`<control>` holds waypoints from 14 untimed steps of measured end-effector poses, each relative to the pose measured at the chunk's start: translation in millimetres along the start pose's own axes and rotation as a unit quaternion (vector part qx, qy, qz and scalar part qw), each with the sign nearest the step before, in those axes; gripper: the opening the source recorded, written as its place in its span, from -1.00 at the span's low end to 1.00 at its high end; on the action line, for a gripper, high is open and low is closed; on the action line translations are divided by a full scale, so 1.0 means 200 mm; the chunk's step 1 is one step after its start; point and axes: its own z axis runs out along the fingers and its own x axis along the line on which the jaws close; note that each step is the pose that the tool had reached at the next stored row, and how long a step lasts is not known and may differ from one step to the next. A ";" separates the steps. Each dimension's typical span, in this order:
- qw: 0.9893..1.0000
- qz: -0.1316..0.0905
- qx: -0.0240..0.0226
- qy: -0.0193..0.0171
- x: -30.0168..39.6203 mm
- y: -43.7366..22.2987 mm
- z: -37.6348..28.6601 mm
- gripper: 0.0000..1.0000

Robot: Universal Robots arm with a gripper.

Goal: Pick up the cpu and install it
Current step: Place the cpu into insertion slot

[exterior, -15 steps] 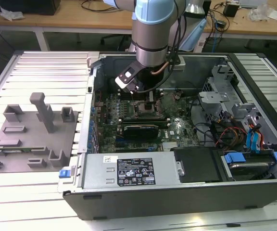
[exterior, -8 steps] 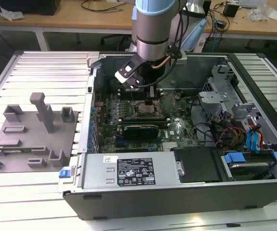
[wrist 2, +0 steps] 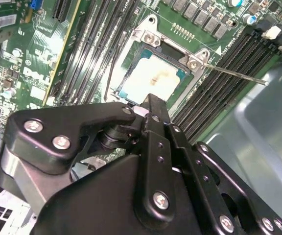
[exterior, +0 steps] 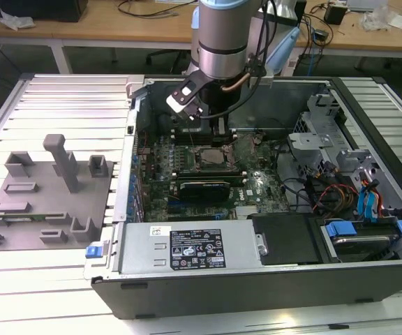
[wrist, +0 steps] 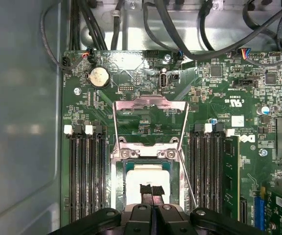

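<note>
Claw (wrist: 152, 190) linkage, black and bolted, sits nearest the lens in both wrist views. Its two fingertips are drawn together with no gap between the pads, and nothing is visibly clamped between them. Whether the tips touch the surface below cannot be told.

cpu (wrist: 138, 176): lies flat in the socket (wrist: 131, 153), silvery-white top up, directly beneath the claw tips, which stand about over its middle. It is square in outline, so it offers no long axis, and its edges run parallel to the socket frame. Judged from this, the chip is seated rather than carried.

Load plate (wrist: 151, 102): raised off the socket, leaving the chip uncovered.

Lever (wrist: 187, 180): thin rod along one side of the socket, free of its catch as far as can be seen.

Memory slots (wrist: 84, 181): banks flank the socket on two opposite sides, just beside its frame. With the raised plate they bound the space about the claw, so free room lies mainly upward.

Case wall (wrist: 23, 122): beyond one slot bank, well apart from the socket.

Exterior view: the arm (exterior: 222, 35) stands upright over the socket inside the case (exterior: 257, 279). A grey tray (exterior: 47, 195) rests on the counter (exterior: 61, 91), outside the case and well apart from the socket, to the exterior view's left.
</note>
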 end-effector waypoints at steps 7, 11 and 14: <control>1.000 0.000 0.000 0.000 0.000 0.002 -0.034 -0.79; 1.000 0.000 0.011 0.000 0.000 0.003 -0.035 -0.79; 1.000 0.000 0.012 0.000 0.000 0.004 -0.034 -0.79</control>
